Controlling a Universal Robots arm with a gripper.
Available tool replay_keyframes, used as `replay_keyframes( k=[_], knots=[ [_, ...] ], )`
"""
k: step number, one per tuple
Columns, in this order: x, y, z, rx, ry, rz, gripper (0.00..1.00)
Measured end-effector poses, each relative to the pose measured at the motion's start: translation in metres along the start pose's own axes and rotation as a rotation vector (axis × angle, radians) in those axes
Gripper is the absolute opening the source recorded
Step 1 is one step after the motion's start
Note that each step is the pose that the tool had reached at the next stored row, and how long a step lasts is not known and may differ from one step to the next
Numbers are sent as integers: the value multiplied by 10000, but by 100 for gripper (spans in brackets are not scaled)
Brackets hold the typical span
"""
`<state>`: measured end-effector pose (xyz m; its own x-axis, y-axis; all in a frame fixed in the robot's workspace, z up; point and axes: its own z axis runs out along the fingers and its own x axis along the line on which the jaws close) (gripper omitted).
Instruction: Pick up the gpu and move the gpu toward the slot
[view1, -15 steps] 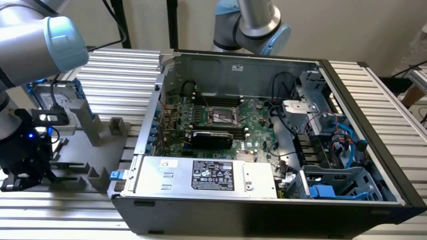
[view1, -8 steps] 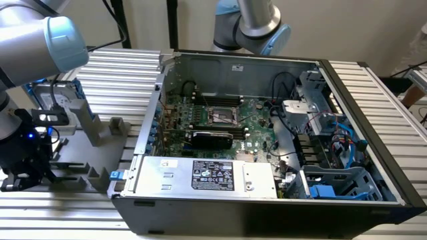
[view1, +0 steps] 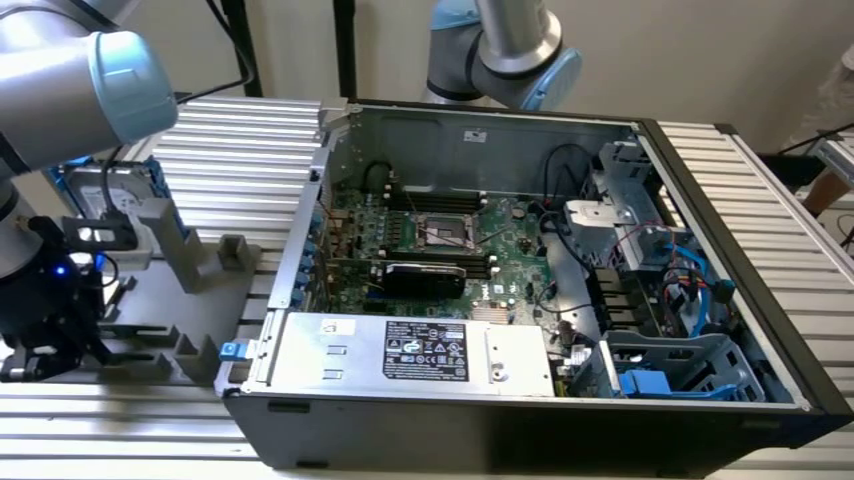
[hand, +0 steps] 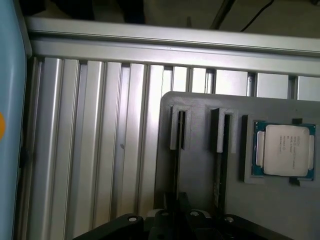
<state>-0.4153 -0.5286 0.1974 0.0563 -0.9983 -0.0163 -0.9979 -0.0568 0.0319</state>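
I am looking at the ribbed aluminium table (view1: 747, 180) carrying an open black computer case (view1: 534, 420), with its green motherboard (view1: 441, 250) lying flat inside and a silver power supply (view1: 414, 350) sitting along the near wall. The arm (view1: 67, 80) is reaching down at the exterior view's left, well clear of the case, over a grey parts holder (view1: 160, 300) — a tray with upright dividers. A silver hard drive with blue rails (view1: 114, 195) is standing at the far end of that holder. The gpu (view1: 424, 275) is standing in the grey holder, a thin card at the hand's fingers; I cannot pick out the blue slot. The hand (view1: 47, 355) is hovering low at the near end of the holder, right at the gpu. In the wrist view its black fingers (hand: 175, 210) are pressed nearly together over a narrow groove of the grey parts holder (hand: 200, 130), and I am seeing the thin gpu gripped between them. A small square CPU chip (hand: 285, 150) is resting in its own pocket of the holder, near the hand but not touching it.
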Motion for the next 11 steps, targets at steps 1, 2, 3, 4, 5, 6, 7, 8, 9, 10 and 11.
replay_keyframes(
  k=[1,2,3,4,5,6,7,8,9,10,11],
  knots=[
    [0,0,-8,-8,0,1,14],
    [0,0,-20,-17,2,1,14],
    [0,0,-33,-24,2,1,14],
    [0,-1,-50,-35,0,2,14],
    [-1,-1,-69,-49,-1,1,14],
    [-1,-1,-88,-63,-1,2,14],
    [-1,-1,-111,-82,-2,2,14],
    [-2,-1,-135,-97,-2,3,14],
    [-2,-2,-159,-115,-4,2,14],
    [-3,-2,-189,-133,-6,3,14],
    [-2,-3,-223,-157,-5,3,14]
  ],
)
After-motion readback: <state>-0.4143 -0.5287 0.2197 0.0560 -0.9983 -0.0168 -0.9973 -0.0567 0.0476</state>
